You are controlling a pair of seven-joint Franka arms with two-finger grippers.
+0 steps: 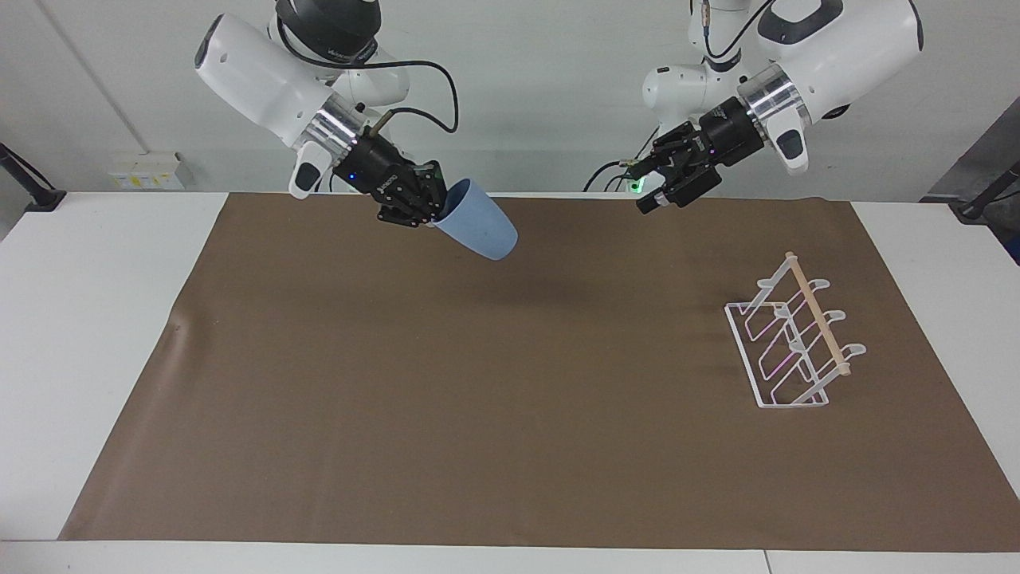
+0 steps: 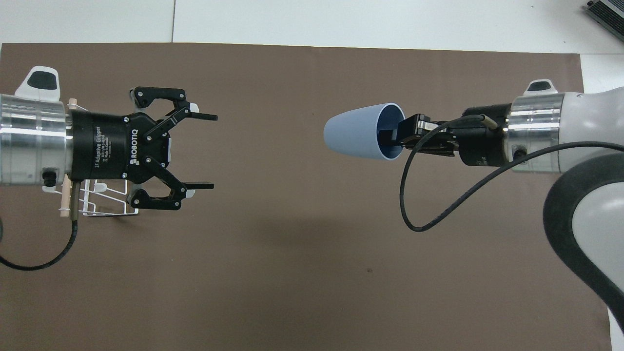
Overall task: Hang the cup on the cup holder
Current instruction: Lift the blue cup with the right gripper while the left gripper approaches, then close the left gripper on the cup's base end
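The cup (image 1: 476,229) hanging tilted in the air over the brown mat (image 1: 478,414), right gripper (image 1: 426,209) pinching its rim with one finger inside, base pointing toward the left gripper (image 2: 202,151), fingers spread wide above the mat, cup holder (image 1: 797,339) standing at the left arm's end.

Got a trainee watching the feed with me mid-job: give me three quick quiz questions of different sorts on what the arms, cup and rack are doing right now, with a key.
1. True or false: the cup rests on the brown mat.
2. Which gripper holds the cup? A) left gripper B) right gripper C) neither
3. Fill in: the cup holder stands toward the ____ arm's end of the table.

Key
1. False: it is held in the air, tilted, base pointing toward the left gripper.
2. B, with one finger inside the rim; the left gripper is open and holds nothing.
3. Left.
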